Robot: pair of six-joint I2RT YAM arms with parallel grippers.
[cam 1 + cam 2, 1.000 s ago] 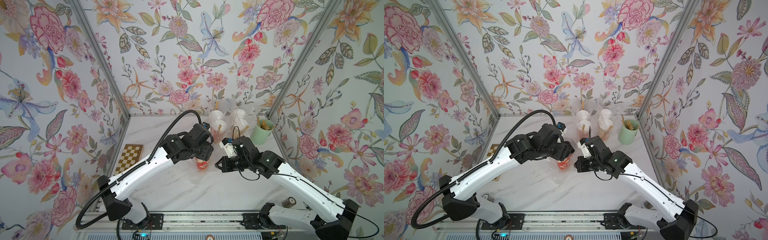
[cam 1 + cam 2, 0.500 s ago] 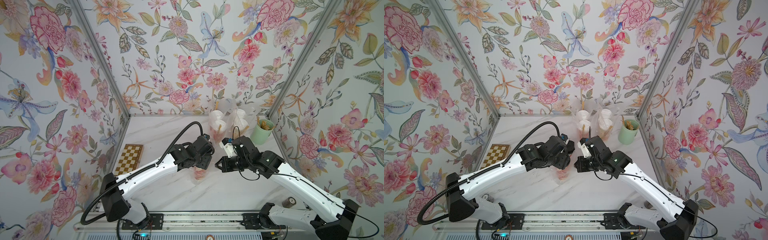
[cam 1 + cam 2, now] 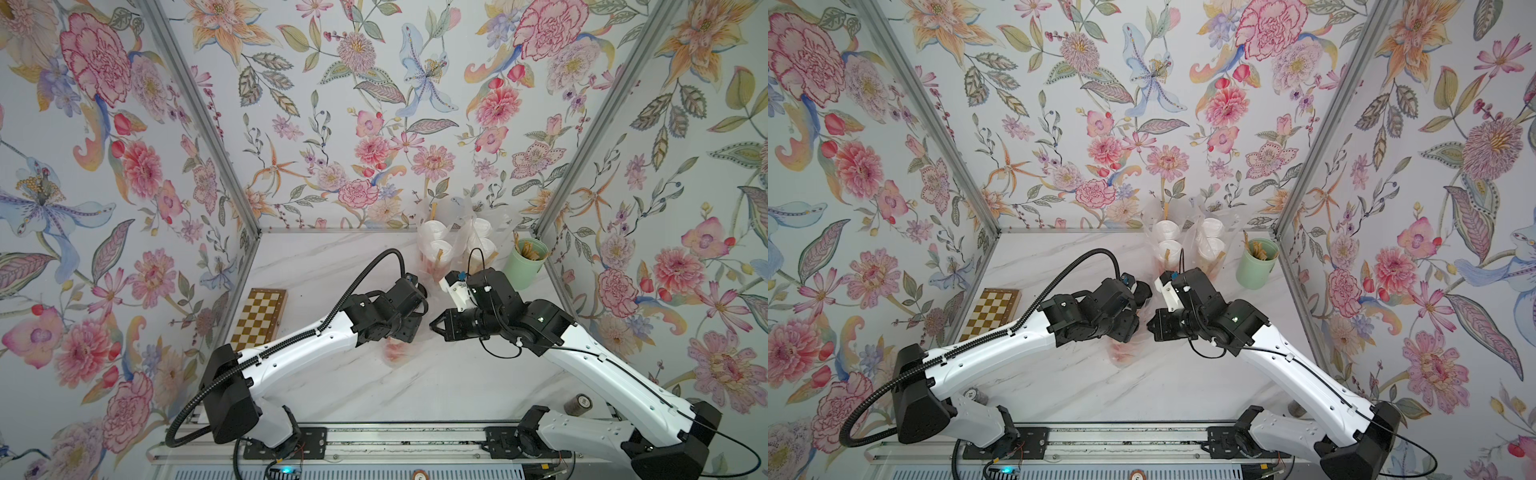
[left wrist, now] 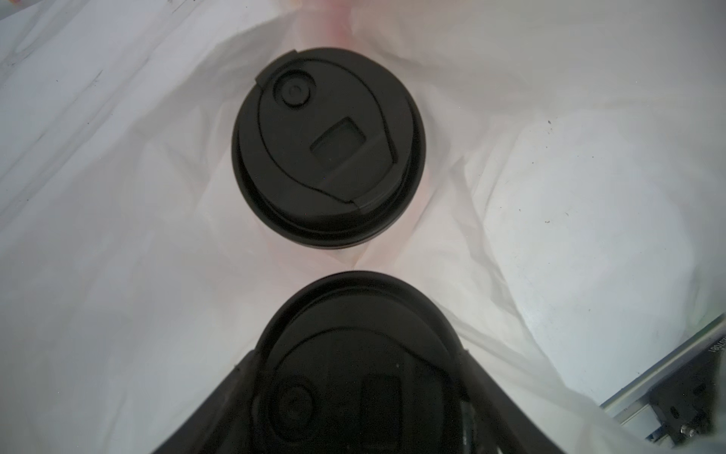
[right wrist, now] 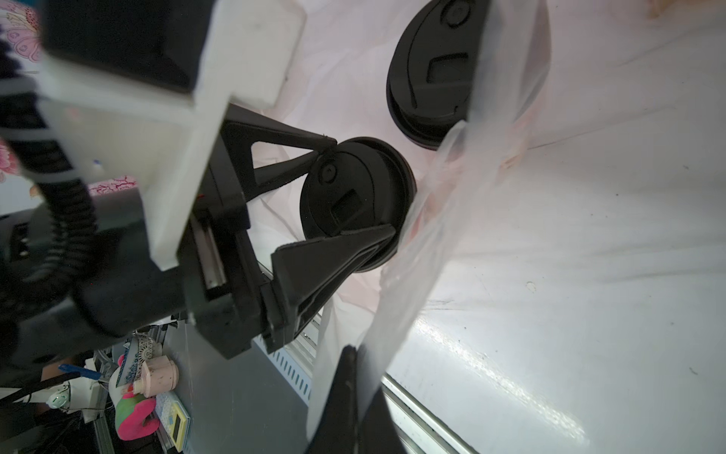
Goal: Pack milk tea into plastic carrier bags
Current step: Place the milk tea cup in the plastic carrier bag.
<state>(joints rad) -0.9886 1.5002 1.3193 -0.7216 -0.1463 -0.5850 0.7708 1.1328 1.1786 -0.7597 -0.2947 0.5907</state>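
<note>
My left gripper (image 5: 353, 196) is shut on a black-lidded milk tea cup (image 5: 355, 200), one finger on each side of the lid. In the left wrist view the held lid (image 4: 353, 373) sits inside the open mouth of a clear plastic carrier bag (image 4: 118, 236), beside a second black-lidded cup (image 4: 328, 147) standing in it. My right gripper (image 5: 349, 377) is shut on a strip of that bag's edge (image 5: 412, 275), pulled taut. In both top views the left wrist hides the cups; only pinkish bag (image 3: 395, 353) (image 3: 1121, 353) shows below it, with the right gripper (image 3: 436, 326) close beside.
Two filled bags of white-lidded cups (image 3: 434, 249) (image 3: 480, 241) stand at the back of the marble table (image 3: 332, 257). A mint-green cup of brown sticks (image 3: 525, 262) is at the back right. A chessboard (image 3: 259, 316) lies at the left, a small dark roll (image 3: 577, 403) front right.
The left arm has carried the red cup toward the front and down into the bag, so its wrist now covers the cup from above. The right arm has stayed still.
</note>
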